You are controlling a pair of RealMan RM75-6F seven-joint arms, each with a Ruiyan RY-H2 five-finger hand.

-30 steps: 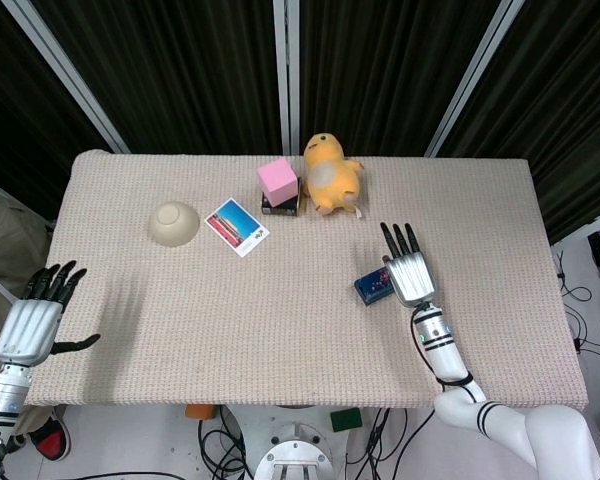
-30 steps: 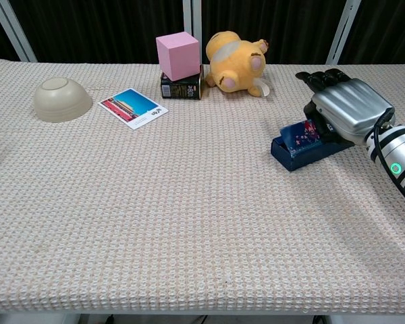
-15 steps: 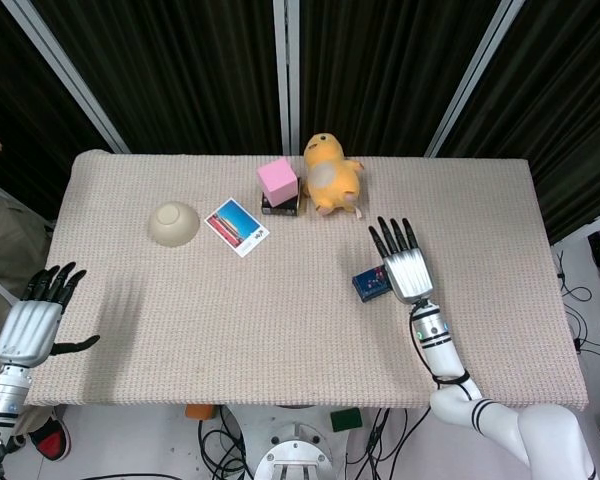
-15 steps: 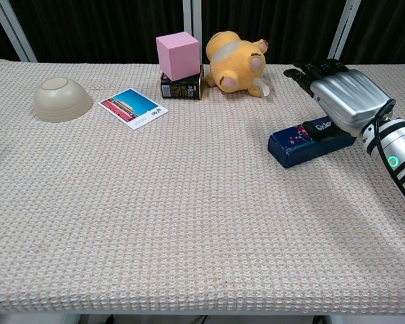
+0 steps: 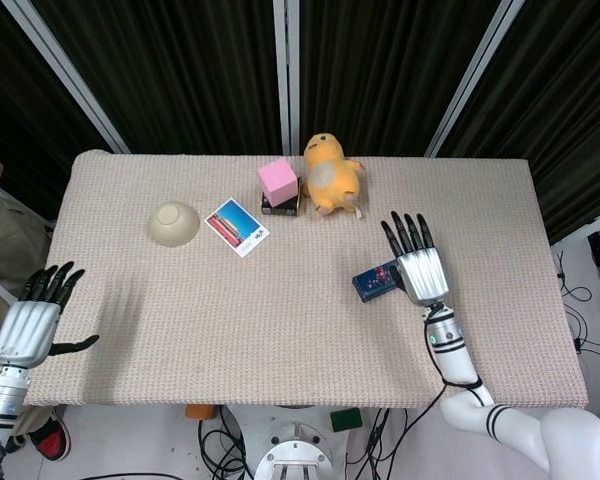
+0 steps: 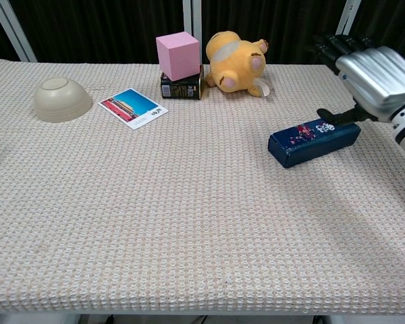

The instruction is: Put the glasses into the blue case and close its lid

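Note:
The blue case (image 6: pixel 314 140) lies on the mat right of centre with its lid down; the head view shows the same blue case (image 5: pixel 375 281). No glasses are visible. My right hand (image 6: pixel 376 82) hovers just above and to the right of the case, fingers straight and spread, holding nothing; its thumb tip points left over the case. In the head view the right hand (image 5: pixel 420 268) partly covers the case's right end. My left hand (image 5: pixel 30 322) hangs beyond the table's left edge, fingers spread, holding nothing.
At the back stand a pink cube (image 6: pixel 178 55) on a small black box (image 6: pixel 181 87) and a yellow plush toy (image 6: pixel 235 65). A beige upturned bowl (image 6: pixel 61 99) and a picture card (image 6: pixel 133 107) lie at the back left. A person's arm shows at the far left edge.
The case lid went from raised to shut. My right hand then lifted off the case and drew up and to the right. The left hand has stayed put.

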